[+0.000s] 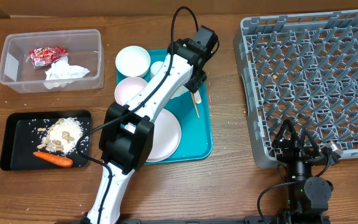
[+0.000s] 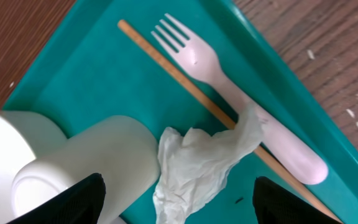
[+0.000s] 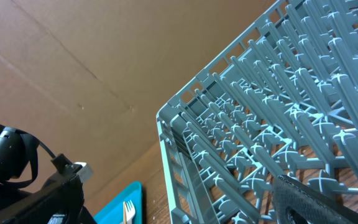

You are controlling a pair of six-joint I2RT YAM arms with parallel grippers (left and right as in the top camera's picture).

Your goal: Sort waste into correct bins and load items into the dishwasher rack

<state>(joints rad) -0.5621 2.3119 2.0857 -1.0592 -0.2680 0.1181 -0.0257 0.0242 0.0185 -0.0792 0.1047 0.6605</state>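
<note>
My left gripper (image 1: 191, 84) (image 2: 179, 202) is open above the teal tray (image 1: 201, 134), its fingers either side of a crumpled white napkin (image 2: 204, 158). Beside the napkin lie a white cup (image 2: 79, 168) on its side, a wooden stick (image 2: 185, 84) and a pale pink fork (image 2: 229, 93). A white bowl (image 1: 133, 61), a pink bowl (image 1: 129, 90) and a plate (image 1: 166, 134) also sit on the teal tray. The clear tub (image 1: 11, 50) holds a red wrapper (image 1: 44, 55) and a napkin (image 1: 64, 73). The black tray (image 1: 14, 143) holds rice (image 1: 64, 132) and a carrot (image 1: 53, 159). My right gripper (image 1: 300, 142) (image 3: 185, 205) is open and empty at the near left corner of the grey rack (image 1: 316, 74).
The rack (image 3: 260, 112) fills the right side of the table, and I see nothing in it. My left arm stretches over the teal tray and hides part of it. Rice grains are scattered on the wood around the trays.
</note>
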